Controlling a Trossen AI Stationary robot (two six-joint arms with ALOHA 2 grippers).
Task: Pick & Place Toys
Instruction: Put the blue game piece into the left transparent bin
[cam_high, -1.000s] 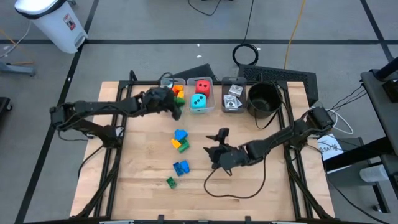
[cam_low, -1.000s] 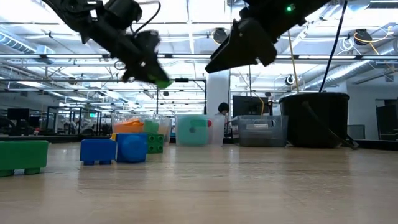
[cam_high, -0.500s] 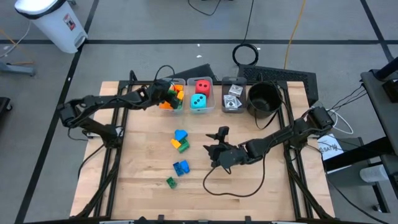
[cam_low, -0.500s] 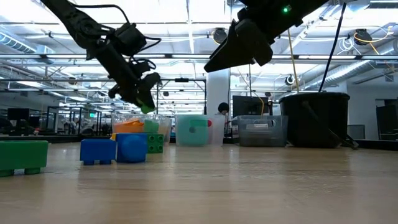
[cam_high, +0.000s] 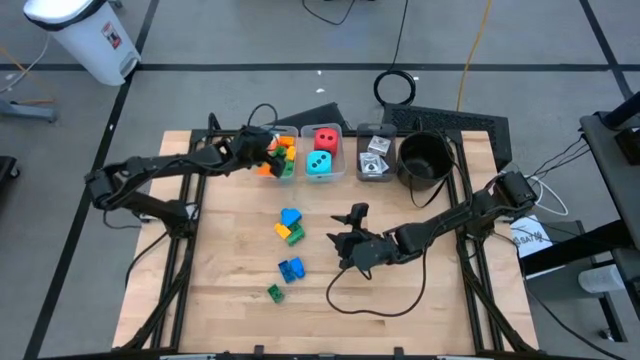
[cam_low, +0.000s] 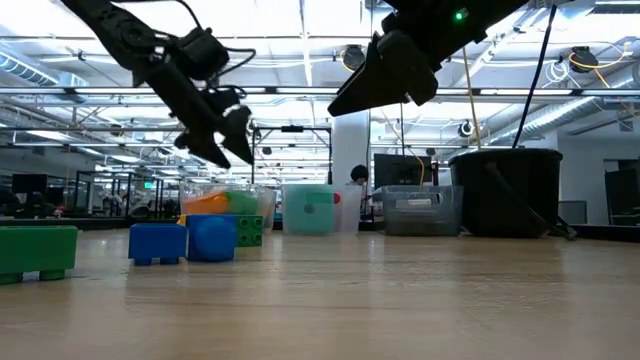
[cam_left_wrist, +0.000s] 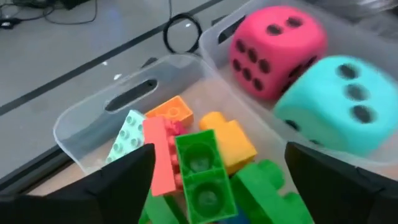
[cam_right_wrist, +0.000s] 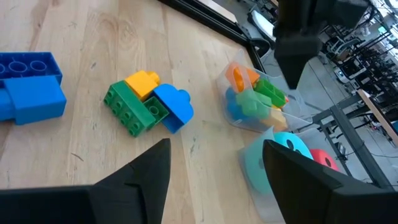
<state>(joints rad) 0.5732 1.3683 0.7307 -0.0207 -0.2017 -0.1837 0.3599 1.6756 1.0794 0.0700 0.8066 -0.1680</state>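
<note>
My left gripper (cam_high: 268, 158) (cam_left_wrist: 221, 152) hangs open over the clear brick bin (cam_high: 262, 143) at the far side of the table. A green brick (cam_left_wrist: 200, 174) lies on top of the pile of orange, red and green bricks inside, below the spread fingers. My right gripper (cam_high: 350, 243) (cam_right_wrist: 216, 149) hovers open above the table's middle with nothing between its fingers. On the wood lie a blue, yellow and green brick cluster (cam_high: 290, 226) (cam_right_wrist: 149, 102), a blue brick (cam_high: 291, 268) and a small green brick (cam_high: 275, 292).
Right of the brick bin stand a bin with a red die (cam_high: 326, 138) and a teal die (cam_high: 319, 163), a bin of cards (cam_high: 376, 156) and a round black pot (cam_high: 424, 158). A cable from the right arm loops over the near table. Bare wood lies at the near right.
My left gripper has carried a green brick toward the far edge over the brick bin, tipping down. It has then opened and let go. The green brick now lies on the pile in the bin.
</note>
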